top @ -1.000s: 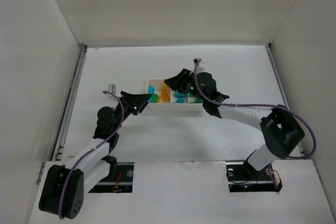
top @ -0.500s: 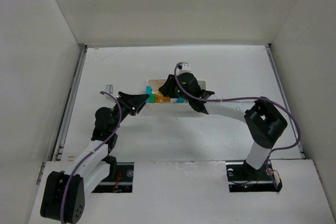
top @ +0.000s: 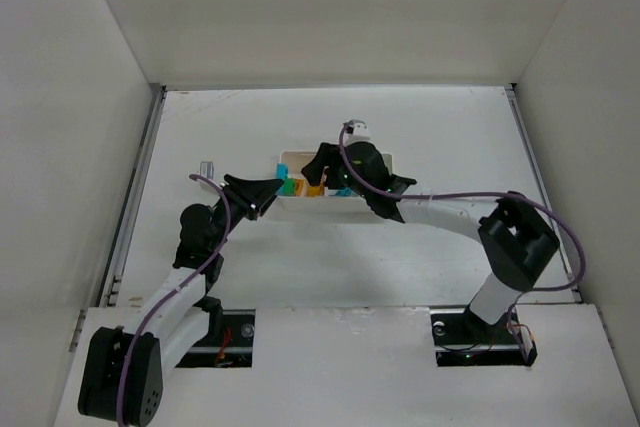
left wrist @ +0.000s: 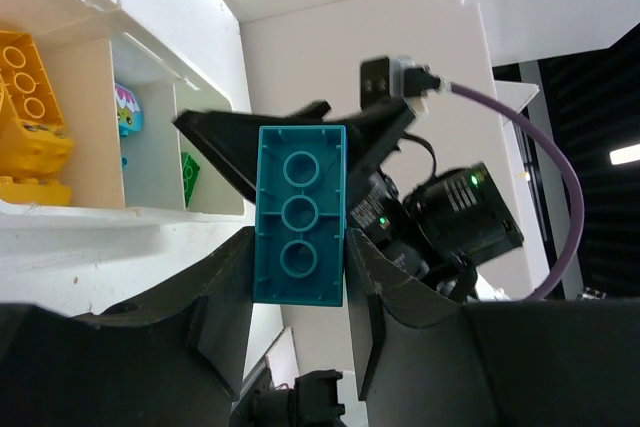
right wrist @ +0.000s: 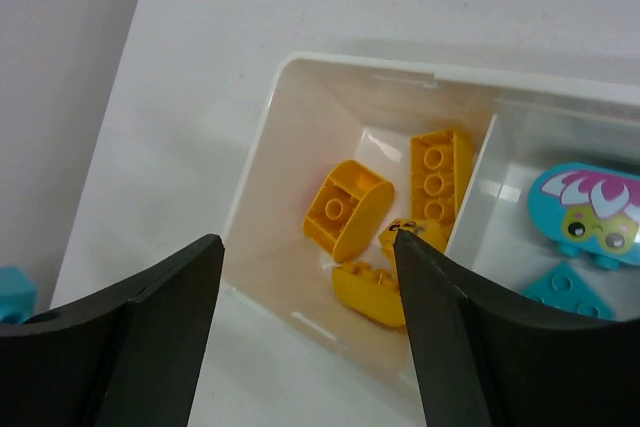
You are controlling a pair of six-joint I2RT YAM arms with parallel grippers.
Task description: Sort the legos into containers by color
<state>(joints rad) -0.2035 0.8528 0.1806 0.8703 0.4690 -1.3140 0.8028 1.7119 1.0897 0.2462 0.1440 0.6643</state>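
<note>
The white tray [top: 330, 209] lies mid-table. In the right wrist view its left compartment [right wrist: 300, 147] holds four yellow-orange legos [right wrist: 350, 209], and the middle one holds cyan-blue pieces [right wrist: 585, 212]. My right gripper [right wrist: 305, 240] is open and empty, hovering over the yellow compartment; it also shows from above [top: 320, 162]. My left gripper [left wrist: 298, 247] is shut on a cyan-blue lego [left wrist: 300, 212], held in the air just off the tray's left end [top: 268, 195]. The left wrist view shows yellow [left wrist: 25, 97], cyan [left wrist: 128, 112] and green [left wrist: 190, 177] legos in the tray.
A small grey piece [top: 208, 166] lies on the table left of the tray. The right arm [left wrist: 440, 217] reaches over the tray directly opposite the left gripper. White walls enclose the table on three sides.
My right gripper has come down over the left compartment. My left gripper with the cyan-blue lego has barely moved.
</note>
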